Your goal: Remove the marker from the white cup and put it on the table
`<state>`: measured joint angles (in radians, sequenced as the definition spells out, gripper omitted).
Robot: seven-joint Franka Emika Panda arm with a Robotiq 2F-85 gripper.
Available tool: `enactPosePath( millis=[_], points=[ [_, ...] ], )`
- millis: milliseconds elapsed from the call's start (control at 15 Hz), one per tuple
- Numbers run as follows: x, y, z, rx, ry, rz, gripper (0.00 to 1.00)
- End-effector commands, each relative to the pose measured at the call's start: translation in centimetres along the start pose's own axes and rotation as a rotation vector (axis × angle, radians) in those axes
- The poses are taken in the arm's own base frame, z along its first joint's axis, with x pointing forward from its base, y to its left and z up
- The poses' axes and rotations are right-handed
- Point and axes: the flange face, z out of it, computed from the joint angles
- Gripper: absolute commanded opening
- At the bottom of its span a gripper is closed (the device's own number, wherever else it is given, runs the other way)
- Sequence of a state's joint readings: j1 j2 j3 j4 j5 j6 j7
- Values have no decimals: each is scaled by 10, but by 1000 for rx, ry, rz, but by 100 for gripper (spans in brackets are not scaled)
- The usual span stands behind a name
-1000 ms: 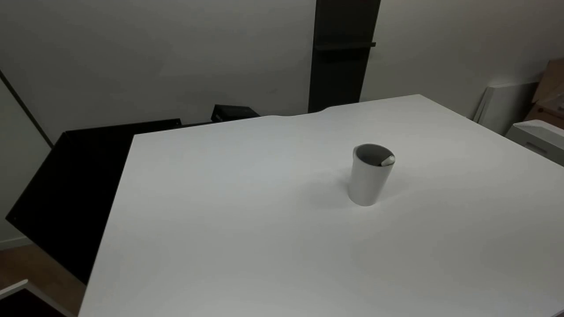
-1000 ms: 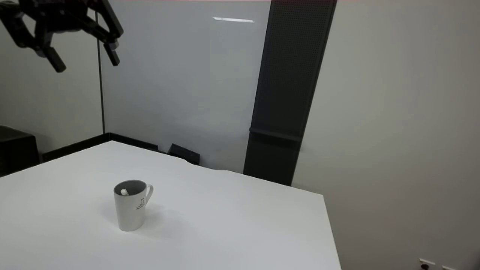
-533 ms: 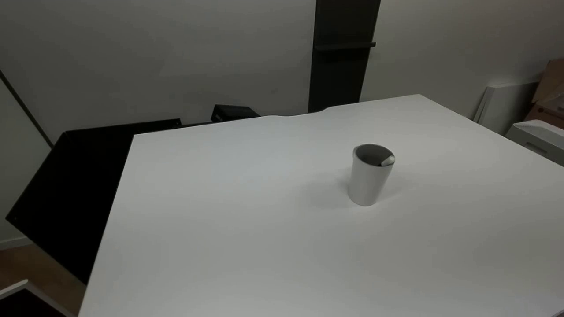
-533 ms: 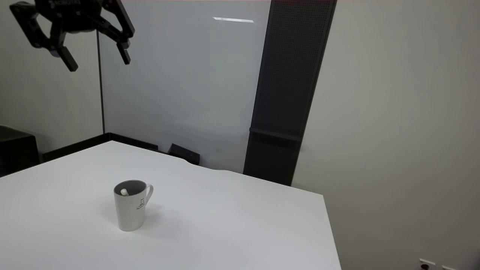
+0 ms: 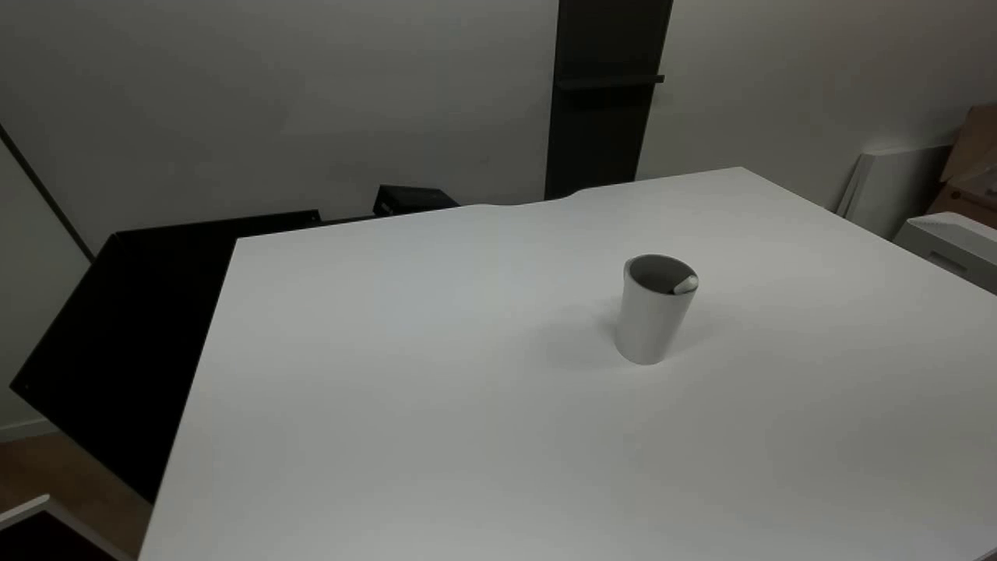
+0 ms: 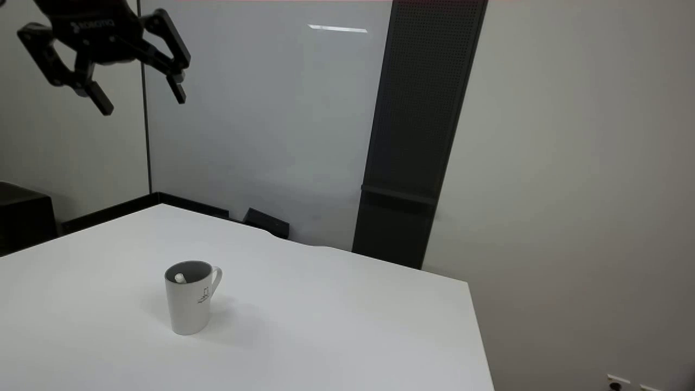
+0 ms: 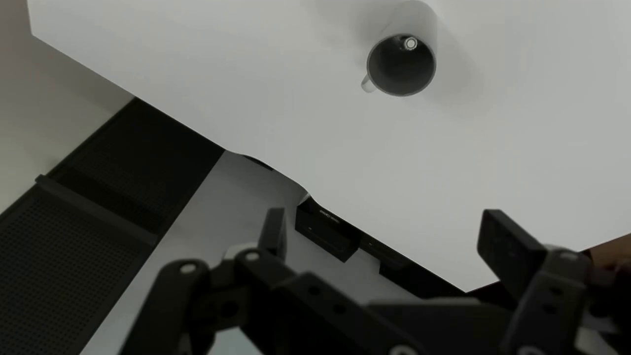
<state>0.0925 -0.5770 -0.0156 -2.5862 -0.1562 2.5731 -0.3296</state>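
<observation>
Edges of the table (image 5: 498, 389) in view run straight save for one, which dips into a shallow, smoothly curved notch between its two corners. Well in from that notched edge, and well apart from both its corners, the white cup (image 6: 187, 304) stands upright, with broad table surface on every side in both exterior views. In an exterior view a black surface (image 5: 117, 335) lies alongside a neighbouring edge, past one of those corners; a small black box (image 6: 266, 223) shows just beyond the notched edge, and behind it rises a pale wall (image 6: 260, 119) with a dark, finely perforated panel (image 6: 421, 125) crossed by a narrow ledge. The table is smooth and white, with soft shadows at the cup's foot. The cup itself widens toward its mouth and is grey within; its looped handle turns toward the notched edge, and a small dark line drawing marks its side. The marker (image 7: 410, 43) is inside the cup, tilted, its pale round end near the inner wall on the side away from the notched edge, the rest of it hidden. High above the table and well apart from the cup hangs the gripper (image 6: 144, 107), fingers (image 6: 100, 99) slanting downward. It is released, the two fingers spread wide.
</observation>
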Motion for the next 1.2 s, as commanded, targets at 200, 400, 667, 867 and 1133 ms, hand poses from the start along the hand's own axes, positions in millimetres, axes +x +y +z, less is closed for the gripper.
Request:
enactPosePath(
  millis=[200, 400, 667, 867, 1133],
  points=[
    [-12, -38, 67, 9, 123, 18, 100],
    [-29, -45, 102, 29, 90, 28, 100],
    [-60, -59, 148, 73, 20, 38, 100],
    [-78, -73, 177, 106, -15, 28, 100],
    [-90, -64, 203, 91, 7, 16, 100]
  ],
)
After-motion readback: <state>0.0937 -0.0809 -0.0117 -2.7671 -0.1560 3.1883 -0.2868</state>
